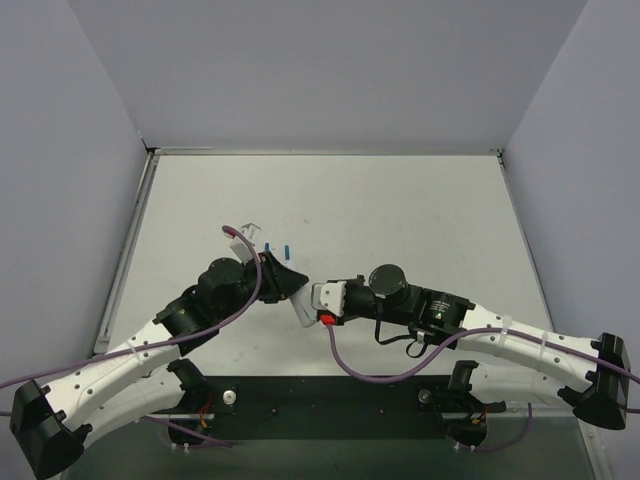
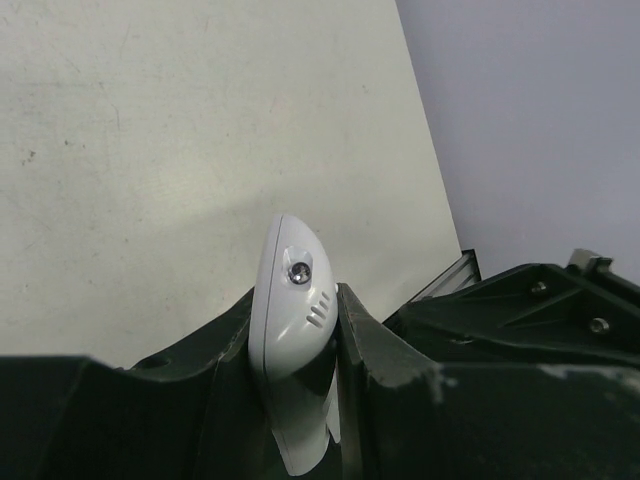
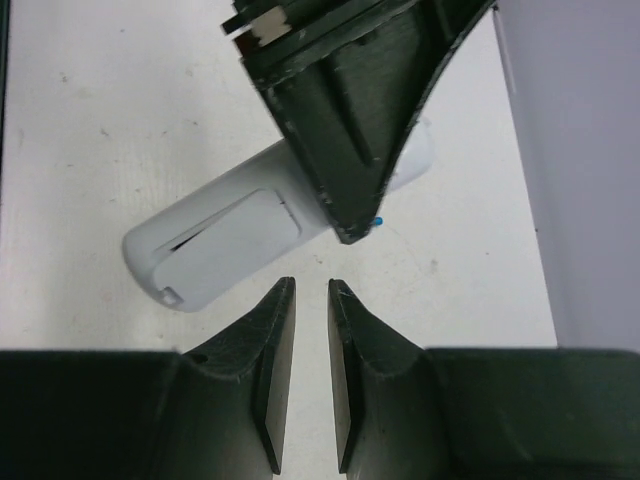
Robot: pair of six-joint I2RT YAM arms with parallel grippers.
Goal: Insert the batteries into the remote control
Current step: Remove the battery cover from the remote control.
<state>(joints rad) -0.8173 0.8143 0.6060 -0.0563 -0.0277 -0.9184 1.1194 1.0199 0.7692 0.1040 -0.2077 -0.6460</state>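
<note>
So the left hand [image 2: 295, 345] is pinching the remote control [image 2: 290, 320] by its long edges. In the left wrist view the white body sticks up between the two dark fingers [image 2: 375, 370], and you can see a little round lens and three short slots near its rounded end. From the top, the remote control [image 1: 303, 312] is lifted off the desk [image 1: 400, 220], pretty much in the middle between the two arms, with the left hand [image 1: 290, 285] coming in from the left. The right hand [image 1: 322, 298] is just beside the remote's lower end; can't tell from up there if it's actually touching. In the right wrist view the plain back of the remote faces the camera, with a rectangular cover panel [image 3: 235, 235] that looks slightly ajar along one seam. The right hand [image 3: 310, 290] sits just below it, fingers nearly pressed together with only a thin gap and nothing in it. The two batteries [image 1: 279, 247] are lying on the desk just beyond the left hand, side by side but not touching, well clear of either hand. One tiny blue speck of them peeks out past the left finger in the right wrist view too.
</note>
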